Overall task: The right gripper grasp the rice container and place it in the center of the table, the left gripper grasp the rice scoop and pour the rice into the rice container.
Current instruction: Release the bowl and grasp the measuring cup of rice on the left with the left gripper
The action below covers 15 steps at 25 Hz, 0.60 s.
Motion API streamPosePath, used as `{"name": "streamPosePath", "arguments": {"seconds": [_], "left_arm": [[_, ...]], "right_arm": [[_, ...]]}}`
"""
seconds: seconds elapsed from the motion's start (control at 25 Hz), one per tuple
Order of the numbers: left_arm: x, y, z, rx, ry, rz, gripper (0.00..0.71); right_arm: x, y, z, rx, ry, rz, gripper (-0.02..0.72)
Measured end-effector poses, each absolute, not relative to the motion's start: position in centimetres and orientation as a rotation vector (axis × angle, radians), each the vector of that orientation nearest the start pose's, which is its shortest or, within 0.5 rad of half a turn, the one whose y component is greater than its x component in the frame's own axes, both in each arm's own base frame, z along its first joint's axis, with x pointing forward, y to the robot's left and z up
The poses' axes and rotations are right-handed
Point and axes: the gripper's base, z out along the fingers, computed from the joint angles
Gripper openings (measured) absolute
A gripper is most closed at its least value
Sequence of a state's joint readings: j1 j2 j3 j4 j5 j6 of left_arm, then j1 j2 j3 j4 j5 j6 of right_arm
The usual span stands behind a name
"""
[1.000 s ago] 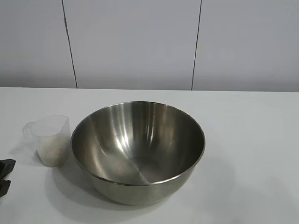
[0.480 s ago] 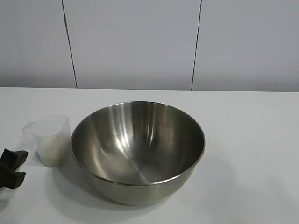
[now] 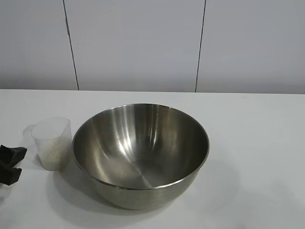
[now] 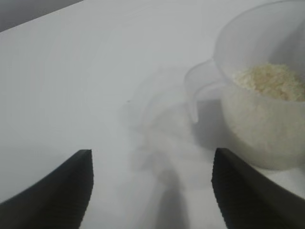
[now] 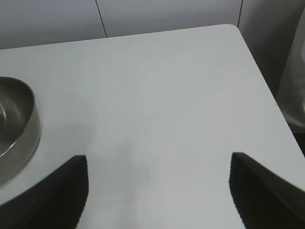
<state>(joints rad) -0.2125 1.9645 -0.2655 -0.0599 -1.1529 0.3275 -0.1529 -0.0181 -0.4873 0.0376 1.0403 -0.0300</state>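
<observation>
The steel rice container (image 3: 140, 155) stands empty at the middle of the white table (image 3: 257, 143); its edge shows in the right wrist view (image 5: 16, 129). The clear plastic rice scoop (image 3: 51, 143) stands upright just left of it, about half full of rice (image 3: 53, 153). In the left wrist view the scoop (image 4: 257, 105) and its rice (image 4: 271, 81) lie ahead of my open left gripper (image 4: 152, 160), handle toward it. My left gripper (image 3: 14, 164) is at the table's left edge, a little short of the scoop. My right gripper (image 5: 159, 160) is open and empty over bare table, away from the container.
A grey panelled wall (image 3: 143, 43) stands behind the table. In the right wrist view the table's corner and side edge (image 5: 257, 71) lie ahead of the right gripper.
My left gripper has come in from the left edge toward the scoop, then shifted slightly. The scoop and the container have not moved.
</observation>
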Motion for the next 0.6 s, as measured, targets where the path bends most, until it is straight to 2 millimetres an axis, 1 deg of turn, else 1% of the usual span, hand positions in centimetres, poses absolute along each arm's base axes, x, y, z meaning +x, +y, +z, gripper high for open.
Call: {"name": "streamPosePath", "arguments": {"seconds": [0.16, 0.32, 0.6], "left_arm": [[23.5, -4.0, 7.8, 0.463, 1.974, 0.115, 0.503], [23.5, -4.2, 7.7, 0.492, 1.969, 0.093, 0.503], [23.0, -4.3, 5.6, 0.498, 2.055, 0.055, 0.501]], "right_arm": [[-0.5, 0.4, 27.5, 0.123, 2.015, -0.071, 0.557], [-0.5, 0.4, 27.5, 0.123, 2.014, -0.071, 0.557], [-0.5, 0.4, 27.5, 0.124, 2.014, -0.07, 0.557]]}}
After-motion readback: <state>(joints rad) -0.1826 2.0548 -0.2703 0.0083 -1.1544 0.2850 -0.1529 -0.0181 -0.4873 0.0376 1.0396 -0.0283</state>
